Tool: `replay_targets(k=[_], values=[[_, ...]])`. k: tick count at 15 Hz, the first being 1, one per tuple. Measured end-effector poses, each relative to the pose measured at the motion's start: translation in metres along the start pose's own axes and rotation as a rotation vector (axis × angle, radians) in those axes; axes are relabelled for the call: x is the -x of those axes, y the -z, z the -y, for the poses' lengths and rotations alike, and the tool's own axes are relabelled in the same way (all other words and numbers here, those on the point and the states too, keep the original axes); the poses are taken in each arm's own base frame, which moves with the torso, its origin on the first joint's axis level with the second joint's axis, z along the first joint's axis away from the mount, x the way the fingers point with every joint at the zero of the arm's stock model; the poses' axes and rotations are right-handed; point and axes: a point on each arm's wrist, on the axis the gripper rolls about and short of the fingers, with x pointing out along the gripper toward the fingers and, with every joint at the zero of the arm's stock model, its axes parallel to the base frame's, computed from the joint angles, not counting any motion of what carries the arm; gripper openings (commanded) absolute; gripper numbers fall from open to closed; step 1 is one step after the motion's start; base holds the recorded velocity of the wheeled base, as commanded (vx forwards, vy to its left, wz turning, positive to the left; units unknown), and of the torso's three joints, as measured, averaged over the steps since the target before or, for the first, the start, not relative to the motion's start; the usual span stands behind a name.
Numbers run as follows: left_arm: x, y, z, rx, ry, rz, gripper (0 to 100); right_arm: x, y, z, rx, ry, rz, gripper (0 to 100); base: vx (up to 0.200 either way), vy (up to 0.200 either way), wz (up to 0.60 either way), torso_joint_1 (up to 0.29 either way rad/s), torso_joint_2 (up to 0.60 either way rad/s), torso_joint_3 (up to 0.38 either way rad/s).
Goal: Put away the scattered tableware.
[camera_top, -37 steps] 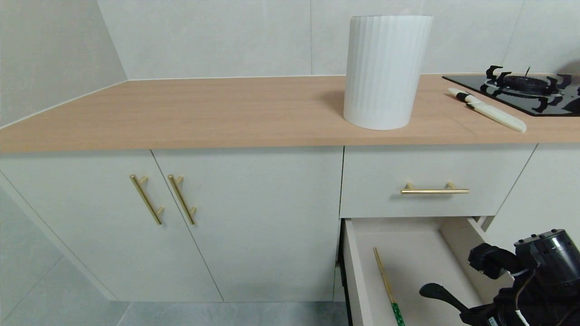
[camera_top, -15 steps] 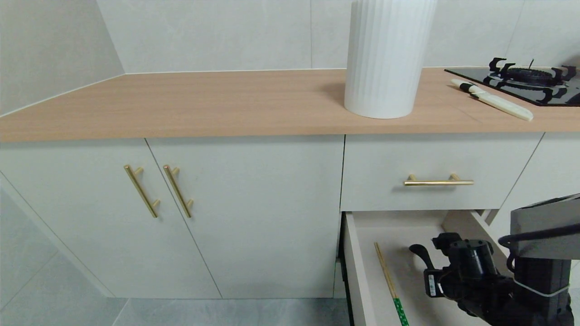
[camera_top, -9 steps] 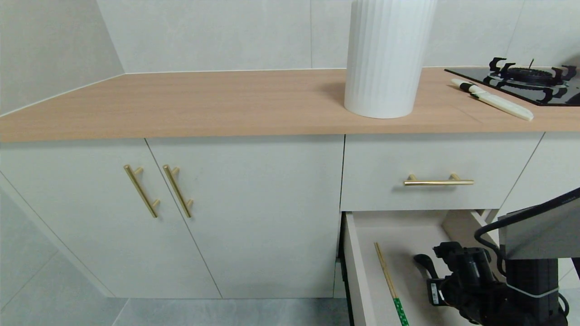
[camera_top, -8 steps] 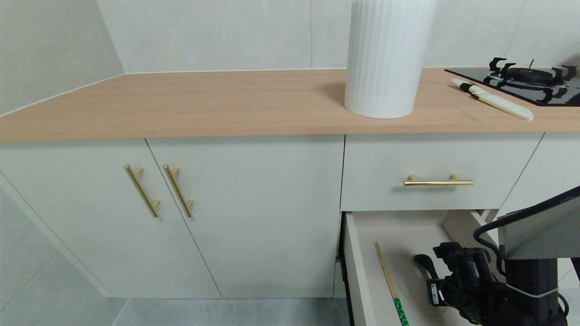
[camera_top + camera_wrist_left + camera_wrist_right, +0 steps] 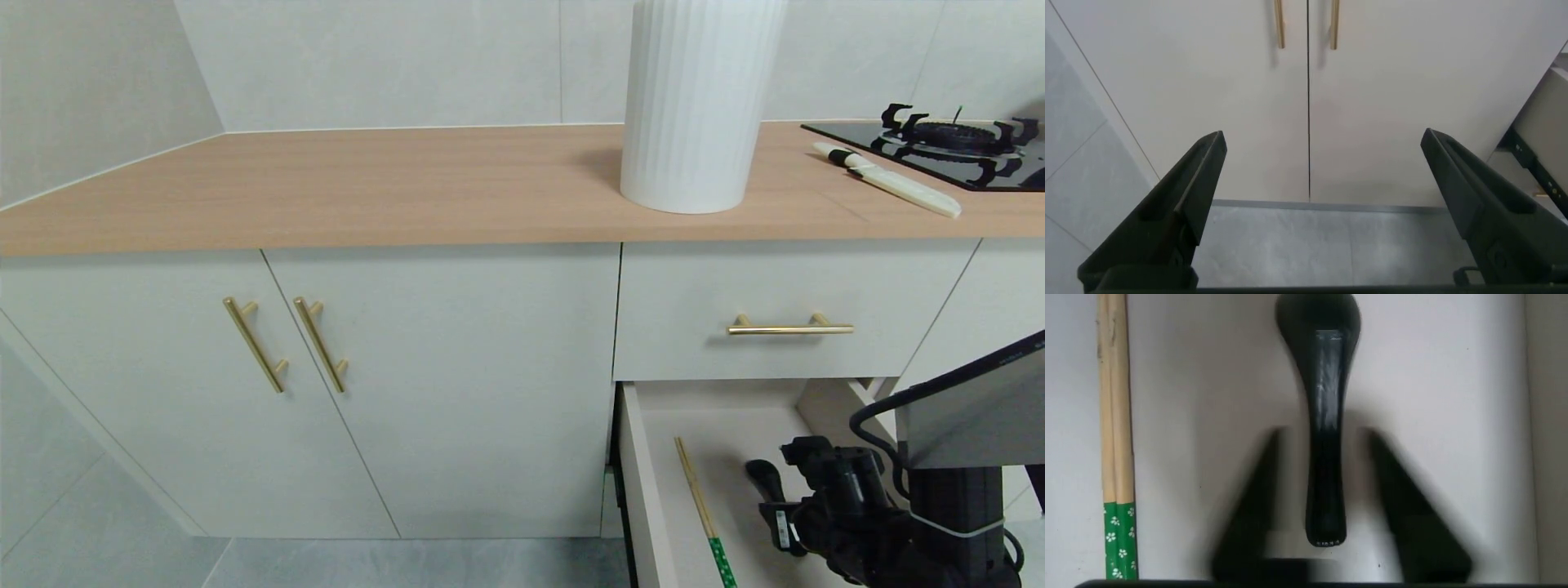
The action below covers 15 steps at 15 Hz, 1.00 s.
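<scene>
A black spoon [image 5: 763,478] lies on the floor of the open lower drawer [image 5: 638,465], beside a pair of wooden chopsticks with green ends [image 5: 699,513]. My right gripper [image 5: 808,510] is down in the drawer at the spoon's handle. In the right wrist view the spoon [image 5: 1321,343] lies between the spread fingers of the right gripper [image 5: 1321,437], which is open, and the chopsticks [image 5: 1114,416] lie parallel to it. A white knife with a black band [image 5: 890,189] rests on the wooden counter. My left gripper [image 5: 1321,143] is open and empty, facing the cabinet doors.
A tall white ribbed container [image 5: 694,106] stands on the counter [image 5: 367,188] above the drawers. A black gas hob [image 5: 955,143] sits at the far right. The upper drawer with a brass handle [image 5: 790,328] is closed, directly over the open one. Two cabinet doors [image 5: 286,343] are closed.
The head camera has dropped slightly. My right arm carried the spoon down into the drawer; over the last second the spoon stayed where it was while the fingers opened, and it now lies between the parted fingers.
</scene>
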Motion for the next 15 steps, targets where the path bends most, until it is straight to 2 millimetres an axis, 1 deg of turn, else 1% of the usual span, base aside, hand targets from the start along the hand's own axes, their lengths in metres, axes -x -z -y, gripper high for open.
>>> replay_targets(k=[5, 8, 11, 13, 15], values=[[0.000, 0.000, 0.000, 0.000, 0.000, 0.000, 100, 0.005, -0.004, 0.000, -0.004, 0.002, 0.016, 100, 0.000, 0.000, 0.00, 0.000, 0.00, 0.000], [0.000, 0.000, 0.000, 0.000, 0.000, 0.000, 100, 0.017, -0.015, 0.003, -0.016, 0.004, 0.062, 100, 0.000, 0.000, 0.00, 0.000, 0.00, 0.000], [0.000, 0.000, 0.000, 0.000, 0.000, 0.000, 100, 0.040, -0.031, 0.007, -0.019, -0.002, 0.114, 100, 0.000, 0.000, 0.00, 0.000, 0.00, 0.000], [0.000, 0.000, 0.000, -0.004, 0.000, 0.000, 100, 0.059, -0.040, 0.010, -0.009, -0.002, 0.107, 100, 0.000, 0.000, 0.00, 0.000, 0.00, 0.000], [0.000, 0.000, 0.000, -0.003, 0.000, 0.000, 100, 0.081, -0.046, 0.014, 0.009, 0.000, 0.059, 100, 0.000, 0.000, 0.00, 0.000, 0.00, 0.000]])
